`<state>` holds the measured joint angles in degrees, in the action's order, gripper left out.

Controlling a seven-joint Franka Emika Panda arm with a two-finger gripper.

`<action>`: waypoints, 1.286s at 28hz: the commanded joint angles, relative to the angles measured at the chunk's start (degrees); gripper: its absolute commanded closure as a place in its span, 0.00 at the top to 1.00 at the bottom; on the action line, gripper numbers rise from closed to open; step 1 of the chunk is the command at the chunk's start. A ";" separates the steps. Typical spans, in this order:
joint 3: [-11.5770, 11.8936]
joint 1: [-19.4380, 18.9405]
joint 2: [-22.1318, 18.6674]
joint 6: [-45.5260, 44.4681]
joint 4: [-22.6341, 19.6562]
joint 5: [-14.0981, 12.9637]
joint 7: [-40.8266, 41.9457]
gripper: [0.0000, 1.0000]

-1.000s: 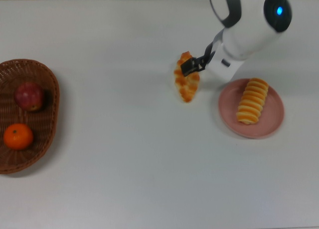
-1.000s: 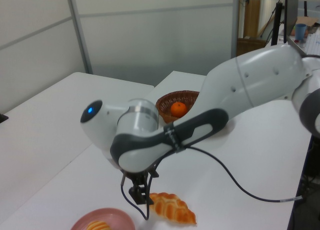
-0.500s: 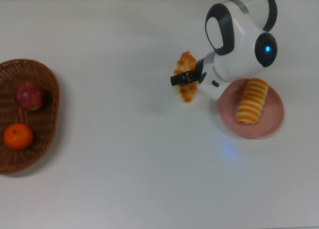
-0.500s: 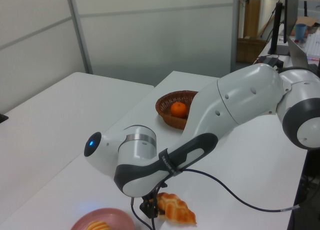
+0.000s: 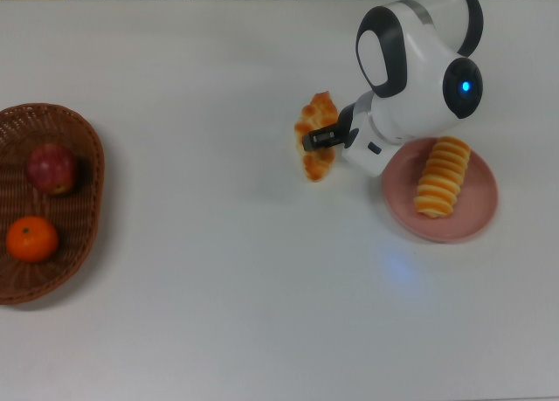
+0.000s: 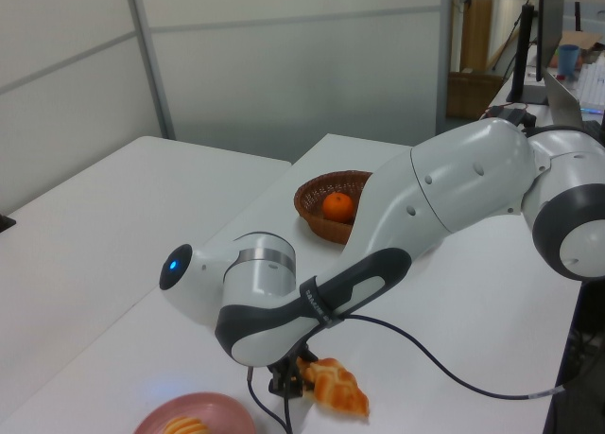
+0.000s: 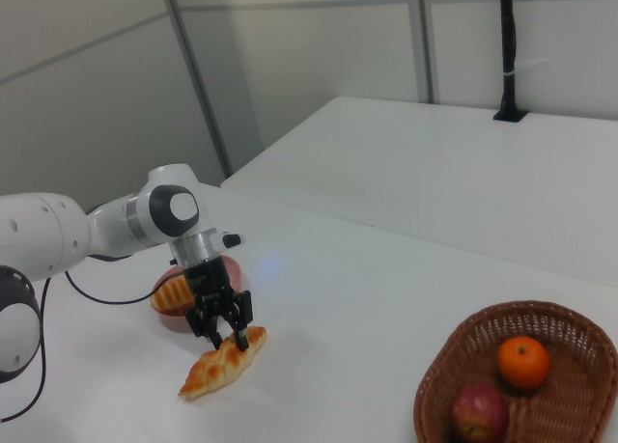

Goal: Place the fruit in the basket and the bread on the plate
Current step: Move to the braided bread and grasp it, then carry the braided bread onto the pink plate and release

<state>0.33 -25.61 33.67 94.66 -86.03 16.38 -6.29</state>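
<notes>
- I am closing my gripper on the braided loaf (image 5: 316, 139), the 2 fingers coming together around it; in the right view the fingers (image 7: 241, 335) are straddling the loaf's upper end near that frame's lower left.
- In the top view the loaf is sitting just right of the frame's centre, in its upper half, tilted with 1 pointed end toward the top. It is still resting on the table (image 5: 218, 270).
- The pink plate (image 5: 397, 204) is lying just beside it, to the top view's right, with the ribbed loaf (image 5: 441, 176) resting in its middle.
- The basket (image 5: 83, 244) is at the top view's far left edge, holding the apple (image 5: 51, 168) and the tangerine (image 5: 31, 238), so I am judging the fruit done and this loaf the last item.
- To do this step well, I should be lifting high enough to clear the plate's raised rim, then carrying the loaf to the top view's right.
- I should be aiming for the bare strip of plate beside the ribbed loaf, keeping the 2 loaves roughly parallel.
- The knobbly crust may slip or pivot in a mid-body grip, so I should be moving slowly and lowering before letting go.
</notes>
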 commanded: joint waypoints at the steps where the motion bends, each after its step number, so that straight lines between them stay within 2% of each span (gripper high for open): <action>1: 0.37 1.00 -1.24 -0.01 0.34 -0.20 1.37 0.00; 13: 0.20 1.18 -3.78 -0.01 2.01 -0.82 1.20 0.00; 16: -0.06 1.09 -4.31 0.00 3.85 -2.92 1.20 0.00; 17: -0.15 1.09 -4.31 0.08 5.86 -4.32 1.28 0.00; 19: -0.42 1.09 -4.23 0.78 7.80 -5.47 1.37 0.00; 21: -0.77 0.74 -4.14 4.02 8.77 -6.18 1.29 0.00; 22: -1.12 0.22 -4.23 8.74 8.78 -6.79 1.11 0.00; 27: -1.30 -2.68 -2.83 20.62 8.43 -6.71 -1.61 0.00; 32: -1.21 -5.67 -1.42 23.20 7.29 -6.01 -2.41 0.00; 36: -1.21 -5.94 -1.24 23.20 6.23 -6.01 -2.41 0.00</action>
<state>-1.41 -30.79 32.64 116.26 -77.57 10.26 -7.97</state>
